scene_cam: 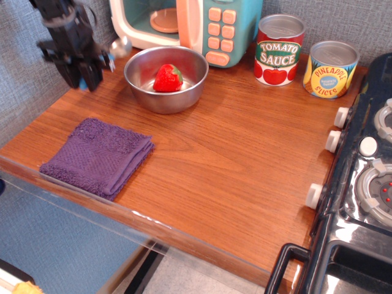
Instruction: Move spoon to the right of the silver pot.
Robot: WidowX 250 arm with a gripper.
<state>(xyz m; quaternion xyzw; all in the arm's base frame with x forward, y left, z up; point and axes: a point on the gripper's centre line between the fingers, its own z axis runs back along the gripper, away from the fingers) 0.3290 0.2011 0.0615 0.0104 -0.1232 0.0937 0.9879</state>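
Gripper [84, 78] at 10 o'clock, clamped on spoon [116, 48], off the counter [233, 153]; spoon bowl pokes out at 2 o'clock twd microwave [190, 24]. Silver pot [166, 78] w/ strawberry [168, 78] just beside, at 3 o'clock. Purple cloth [98, 156] at 6.

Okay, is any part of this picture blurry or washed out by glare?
In the observation.image view, the claw and the spoon it grips look smeared with motion blur; the silver pot, the cans and the purple towel are sharp. Glare shows only as soft highlights on the wooden counter, the pot and the black stove, hiding nothing.
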